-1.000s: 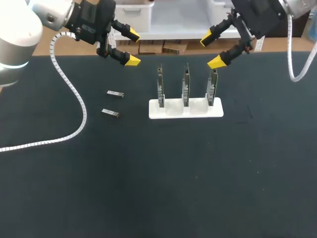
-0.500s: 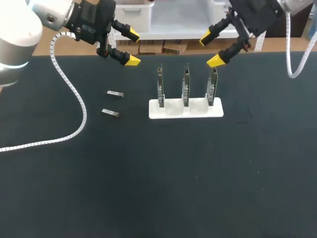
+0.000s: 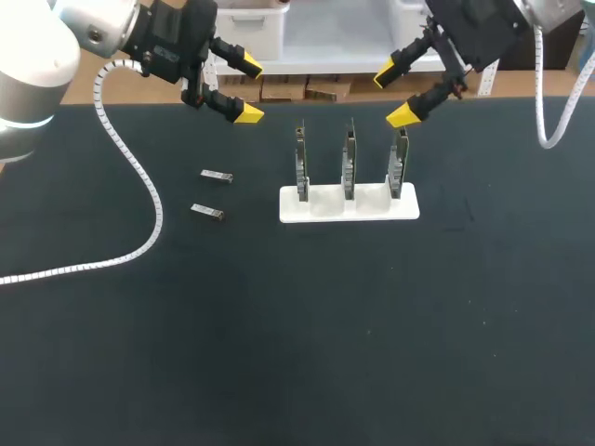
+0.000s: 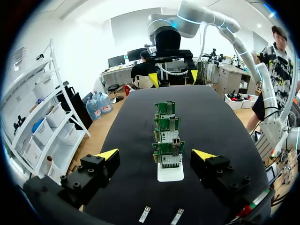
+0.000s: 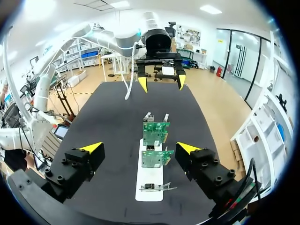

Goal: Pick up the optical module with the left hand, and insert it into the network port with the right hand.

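Head view, stock on the black surface (image 3: 297, 344).

Container: one white holder (image 3: 321, 206), a flat slotted base.
Contents: three green circuit boards (image 3: 348, 163), upright on edge in a row, one per slot, apart from each other.

Loose, to the left of the holder: one optical module (image 3: 216, 176) and a second (image 3: 207, 212) a little nearer me. Both lie flat, close together but apart, and neither gripper touches them.
One white spiral-wrapped cable (image 3: 139, 186) trails from my left arm across the surface.

Grippers, two.
My left gripper (image 3: 249, 89) hangs over the far edge of the surface, beyond the modules, with its fingers spread wide and nothing between them.
My right gripper (image 3: 394, 94) hangs over the far side of the holder by the rightmost board, equally wide and empty.

Left wrist view, not seen from the head: the boards face-on, one behind another, with a metal network port (image 4: 170, 161) on the nearest. Both modules lie under my left gripper (image 4: 155, 154), nearer than the holder. My right gripper shows across the surface.

Right wrist view: the row from the opposite end. The nearest board is seen edge-on from above, under my right gripper (image 5: 139, 148), and both modules are just past the farthest board. The port faces are not clear here.
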Robot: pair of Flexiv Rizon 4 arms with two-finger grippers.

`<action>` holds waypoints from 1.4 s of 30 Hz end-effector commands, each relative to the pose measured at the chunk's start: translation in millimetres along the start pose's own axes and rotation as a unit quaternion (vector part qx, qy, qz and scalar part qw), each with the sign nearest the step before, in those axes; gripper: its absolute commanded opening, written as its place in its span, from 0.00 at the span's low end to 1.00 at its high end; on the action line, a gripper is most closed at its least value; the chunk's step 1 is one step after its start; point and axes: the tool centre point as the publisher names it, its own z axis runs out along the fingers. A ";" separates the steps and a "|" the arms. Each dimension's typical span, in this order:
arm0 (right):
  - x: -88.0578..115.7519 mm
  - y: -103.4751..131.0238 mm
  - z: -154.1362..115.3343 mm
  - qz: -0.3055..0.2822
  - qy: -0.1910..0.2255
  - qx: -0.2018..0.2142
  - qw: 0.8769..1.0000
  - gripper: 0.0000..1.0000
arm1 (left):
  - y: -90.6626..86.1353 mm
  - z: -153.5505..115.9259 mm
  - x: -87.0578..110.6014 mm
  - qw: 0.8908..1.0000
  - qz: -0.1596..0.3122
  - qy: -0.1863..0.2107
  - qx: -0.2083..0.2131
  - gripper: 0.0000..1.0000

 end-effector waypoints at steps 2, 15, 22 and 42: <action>-2.7 -4.4 1.1 0.009 0.003 -0.007 1.000 1.00 | -0.2 -0.2 -1.2 1.000 -0.001 0.003 0.000 1.00; -2.7 -4.4 1.1 0.009 0.003 -0.007 1.000 1.00 | -0.2 -0.2 -1.2 1.000 -0.001 0.003 0.000 1.00; -2.7 -4.4 1.1 0.009 0.003 -0.007 1.000 1.00 | -0.2 -0.2 -1.2 1.000 -0.001 0.003 0.000 1.00; -2.7 -4.4 1.1 0.009 0.003 -0.007 1.000 1.00 | -1.2 -39.1 77.2 0.978 -0.022 0.202 0.042 1.00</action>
